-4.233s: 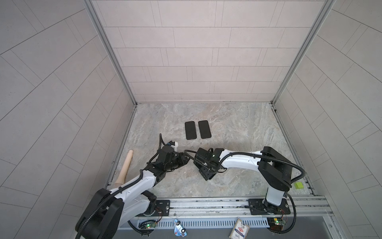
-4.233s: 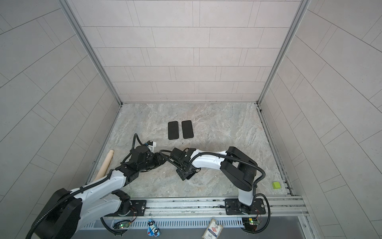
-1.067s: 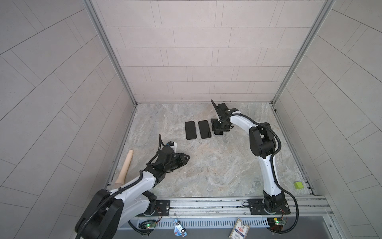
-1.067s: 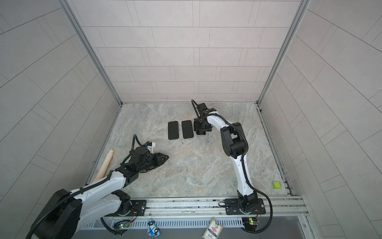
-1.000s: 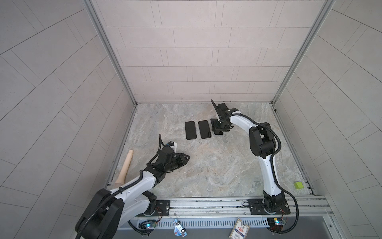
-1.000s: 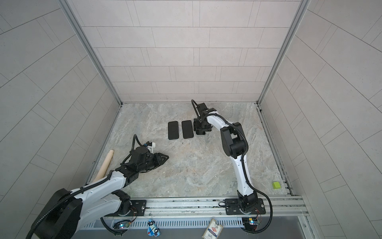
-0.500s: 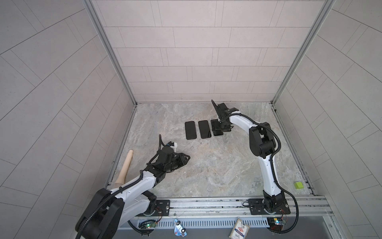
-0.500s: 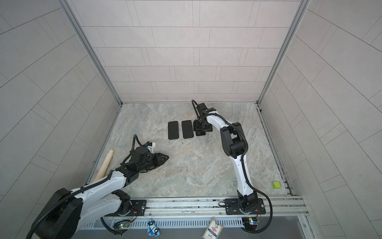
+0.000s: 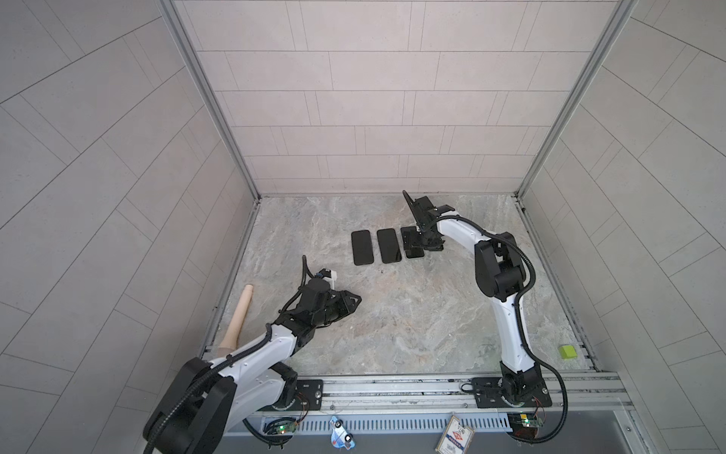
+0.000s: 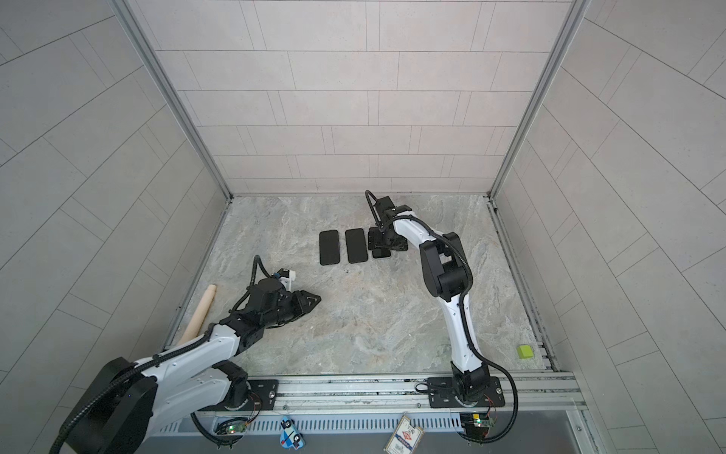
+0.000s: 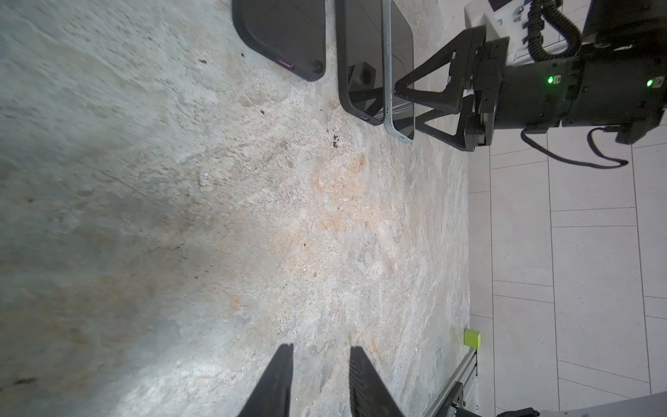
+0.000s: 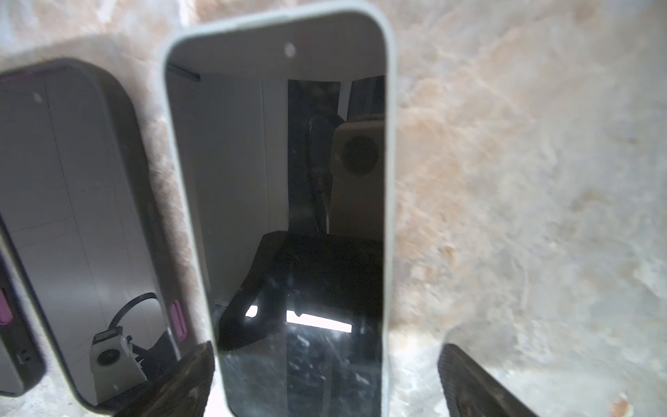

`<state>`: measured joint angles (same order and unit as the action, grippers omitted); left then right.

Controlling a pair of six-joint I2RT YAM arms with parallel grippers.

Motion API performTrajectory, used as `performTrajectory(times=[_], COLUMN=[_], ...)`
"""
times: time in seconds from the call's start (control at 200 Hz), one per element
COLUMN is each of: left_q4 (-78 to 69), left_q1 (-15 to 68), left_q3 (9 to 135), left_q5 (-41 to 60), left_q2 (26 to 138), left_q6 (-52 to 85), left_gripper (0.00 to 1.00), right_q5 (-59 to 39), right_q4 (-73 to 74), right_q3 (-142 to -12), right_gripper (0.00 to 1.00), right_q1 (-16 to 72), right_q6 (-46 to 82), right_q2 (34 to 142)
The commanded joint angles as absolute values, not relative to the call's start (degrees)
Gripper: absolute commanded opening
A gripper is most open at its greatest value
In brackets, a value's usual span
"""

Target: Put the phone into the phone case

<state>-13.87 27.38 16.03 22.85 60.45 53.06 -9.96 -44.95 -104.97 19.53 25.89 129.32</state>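
We see a marbled grey-beige table (image 9: 393,334) filling the lower middle of both top views. Three phones lie flat on it in a close row just above centre, screens up. The left phone (image 9: 362,247) and middle phone (image 9: 388,245) have dark surrounds, and the right phone (image 9: 412,253) sits in a pale grey case (image 12: 389,180). Dark crumbs (image 9: 383,271) lie just below the row. A green block (image 9: 567,351) sits at the lower right edge. A stick (image 9: 237,314) runs along the left edge; we cannot tell whether it rests on the table.

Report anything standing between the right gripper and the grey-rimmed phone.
Nothing visible does. The right gripper is open, one finger on each side of the grey-rimmed phone. The dark-cased phone lies beside it, not between them.
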Motion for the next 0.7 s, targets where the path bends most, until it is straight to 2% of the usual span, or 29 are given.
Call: performTrajectory(times=[0.0,0.09,0.27,0.39,0.465,0.51,0.63,0.66,0.695], left_q4=[-14.8,-14.2,-13.2,-5.0,4.3,9.2,18.3,20.4,22.7], left_q1=[27.0,27.0,27.0,27.3,27.4,27.5,27.4,27.4,27.4], left_q3=[15.5,15.3,12.3,12.2,13.1,13.3,12.2,12.9,14.3], left_q5=[22.7,23.2,21.9,18.3,12.8,9.5,-0.9,-3.3,-5.8], left_q2=[59.1,56.3,45.1,30.5,20.6,14.9,0.9,0.5,2.0], left_q6=[53.2,52.6,51.9,49.3,48.0,47.6,48.5,48.8,48.4], left_gripper=[0.34,0.34,0.34,0.35,0.44,0.55,0.74,0.84,0.87], right_q5=[-7.5,-5.2,5.9,12.5,15.7,17.5,21.6,22.8,23.8], right_q4=[-44.6,-41.1,-36.7,-33.2,-30.9,-30.1,-28.1,-27.7,-27.1], right_q3=[-98.2,-89.8,-74.9,-65.2,-59.6,-56.7,-51.1,-50.1,-48.7], right_gripper=[1.00,1.00,1.00,1.00,1.00,1.00,1.00,1.00,1.00], right_q1=[19.4,20.0,25.2,28.2,28.3,28.2,28.1,28.0,27.8], right_q6=[26.2,26.1,24.0,23.3,23.2,23.2,22.7,22.7,22.5], right_q2=[120.0,111.9,94.0,82.1,74.7,70.4,59.8,57.4,54.6])
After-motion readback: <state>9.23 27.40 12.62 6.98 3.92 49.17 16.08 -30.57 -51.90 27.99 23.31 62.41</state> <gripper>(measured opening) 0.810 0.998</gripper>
